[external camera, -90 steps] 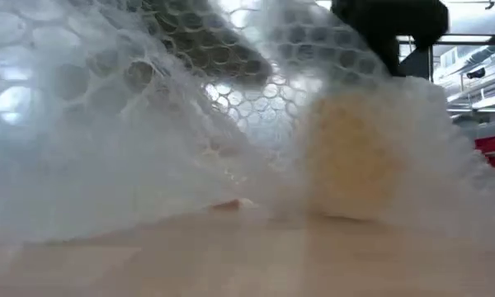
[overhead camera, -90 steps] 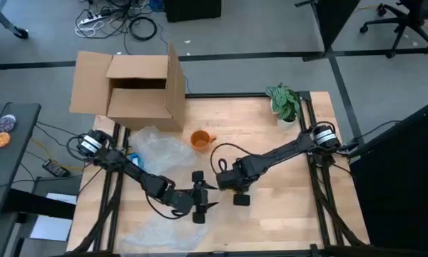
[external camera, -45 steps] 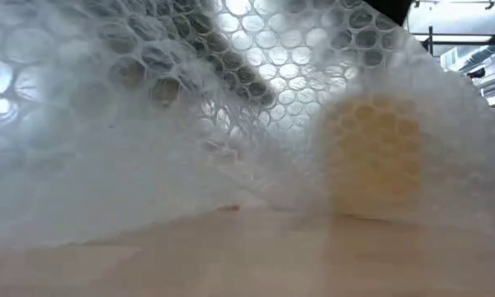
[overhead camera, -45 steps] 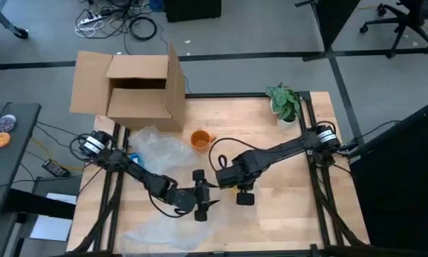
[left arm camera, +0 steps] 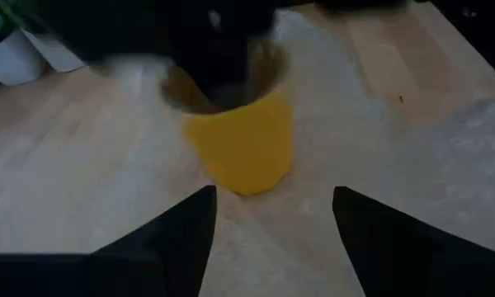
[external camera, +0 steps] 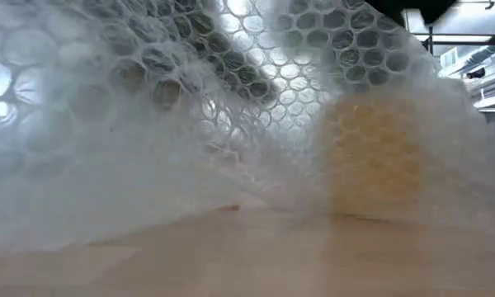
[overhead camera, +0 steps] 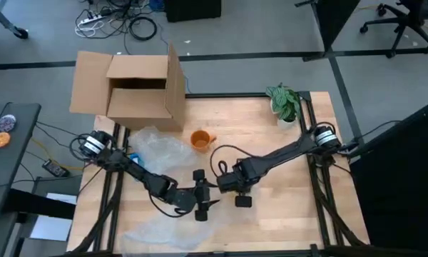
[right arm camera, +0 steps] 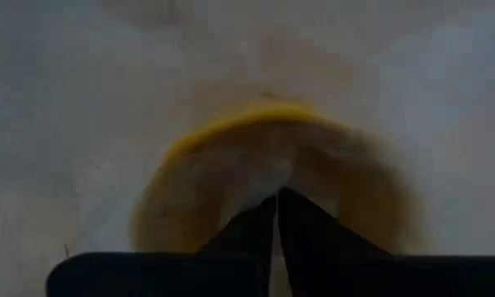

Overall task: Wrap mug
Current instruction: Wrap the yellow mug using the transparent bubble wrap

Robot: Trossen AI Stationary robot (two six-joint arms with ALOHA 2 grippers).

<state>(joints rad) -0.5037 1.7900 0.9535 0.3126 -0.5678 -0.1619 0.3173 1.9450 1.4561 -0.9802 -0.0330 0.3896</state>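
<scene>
A yellow mug (left arm camera: 241,144) stands upright on the wooden table; the low view shows it (external camera: 371,157) through bubble wrap (external camera: 148,124). In the high view my right gripper (overhead camera: 225,183) hides it. That gripper (right arm camera: 276,198) is shut and points down at the mug's mouth (right arm camera: 264,157). My left gripper (left arm camera: 272,219) is open, level with the mug and short of it, on the table's left side (overhead camera: 208,196). The bubble wrap (overhead camera: 157,153) lies crumpled on the table's left half. My right gripper comes at the mug from above, its shut fingers (right arm camera: 247,227) pointing down into the mug's mouth. Whether they touch the mug I cannot tell. The mug stands on the table.
An orange mug (overhead camera: 200,139) stands at mid table, on the far side of both grippers. An open cardboard box (overhead camera: 139,89) sits at the far left corner and a potted plant (overhead camera: 285,103) at the far right. More bubble wrap (overhead camera: 153,230) lies at the near edge.
In the low view the dark gripper above the yellow mug has gone up, almost out of the picture. The mug now shows a little farther toward the table's right, and the bubble wrap in front of it has shifted.
</scene>
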